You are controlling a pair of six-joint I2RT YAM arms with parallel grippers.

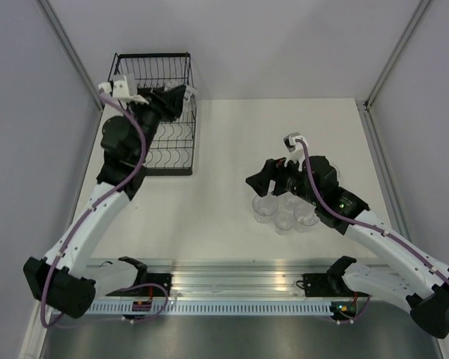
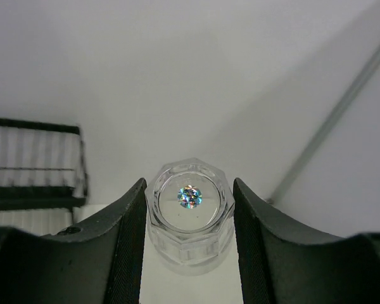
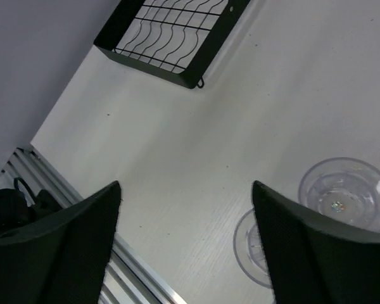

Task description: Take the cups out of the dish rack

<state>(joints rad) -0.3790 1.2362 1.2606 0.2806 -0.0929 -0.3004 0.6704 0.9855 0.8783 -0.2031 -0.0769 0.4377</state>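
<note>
L end effector (image 2: 189, 189) is closed on a clear cup (image 2: 189, 218): a finger presses each side, and the cup's base faces the wrist cam. In the top view this end effector sits at the far-right edge of the dish rack (image 1: 161, 146), which stands in the far-left corner of the surface (image 1: 209, 202). Can't tell if the held cup touches the wires. R end effector (image 3: 187, 187) is open w/ nothing between its fingers, over bare surface. Just beside it, a cluster of cups (image 1: 284, 218) stands upright at mid-right, well apart from the dish rack. The R wrist cam shows two of them near one finger.
</note>
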